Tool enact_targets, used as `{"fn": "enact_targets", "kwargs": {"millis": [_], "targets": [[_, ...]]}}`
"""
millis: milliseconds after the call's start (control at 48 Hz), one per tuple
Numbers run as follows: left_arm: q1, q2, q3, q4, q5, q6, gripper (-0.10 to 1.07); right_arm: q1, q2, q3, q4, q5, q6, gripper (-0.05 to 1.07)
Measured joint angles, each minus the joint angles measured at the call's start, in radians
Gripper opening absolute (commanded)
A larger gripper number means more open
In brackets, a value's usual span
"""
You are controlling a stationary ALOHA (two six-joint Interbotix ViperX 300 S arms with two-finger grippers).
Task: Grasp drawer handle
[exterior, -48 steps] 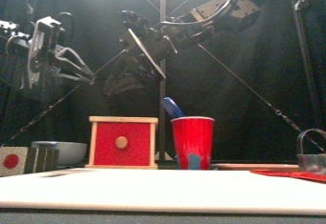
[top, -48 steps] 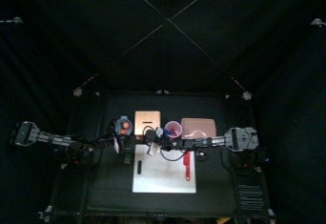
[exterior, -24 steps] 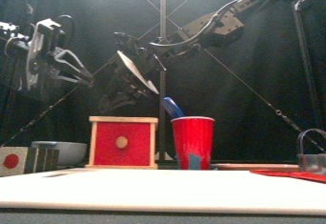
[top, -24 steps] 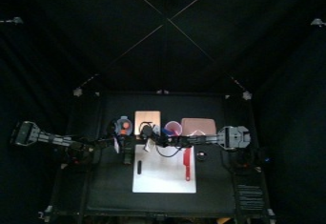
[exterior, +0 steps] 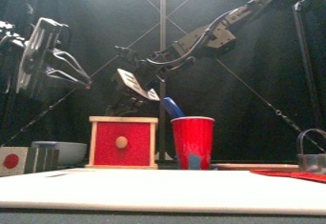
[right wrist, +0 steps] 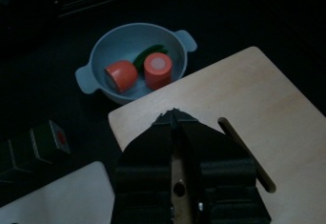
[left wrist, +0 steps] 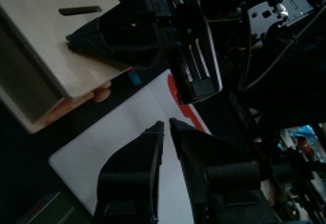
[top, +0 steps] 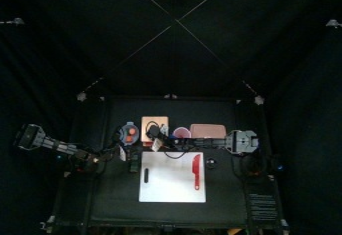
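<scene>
Now we see drawer box (exterior: 122, 142), red front, wood frame, near desk's back middle. Round knob (exterior: 121, 142) small, stiff, likely slick: pinch its sides squarely. Right gripper (exterior: 132, 82) above box, jaws closed, empty. Left gripper (exterior: 67, 71) nearly closed, empty.

No legible text, labels, brands or numbers on any item, red-fronted wooden drawer box (exterior: 124, 142) unmarked, red cup (exterior: 193, 143) unmarked, white board (top: 173, 179) blank
</scene>
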Motion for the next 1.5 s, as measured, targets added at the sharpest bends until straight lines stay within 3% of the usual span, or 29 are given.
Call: {"fn": "enact_targets", "kwargs": {"millis": [188, 375, 542, 667, 792, 1500], "targets": [[-0.005, 0.054, -0.002, 0.040, -0.018, -0.167, 0.59, -0.002, 0.012, -0.011, -0.011, 0.006, 0.000, 0.31], [-0.003, 0.115, -0.003, 0.160, -0.038, -0.348, 0.61, 0.000, 0.014, -0.005, -0.012, 0.006, 0.002, 0.31], [0.014, 0.149, 0.005, 0.275, -0.041, -0.543, 0.77, 0.000, 0.015, -0.003, -0.014, 0.006, 0.000, 0.31], [0.037, 0.175, 0.005, 0.322, -0.046, -0.632, 0.93, 0.002, 0.014, -0.003, -0.014, 0.005, 0.002, 0.31], [0.072, 0.209, 0.002, 0.342, -0.054, -0.664, 1.04, 0.003, 0.018, -0.003, -0.014, 0.006, 0.000, 0.31], [0.190, 0.477, -0.123, 0.348, -0.055, -0.664, 1.03, 0.009, 0.032, -0.006, -0.012, 0.008, 0.002, 0.31]]}}
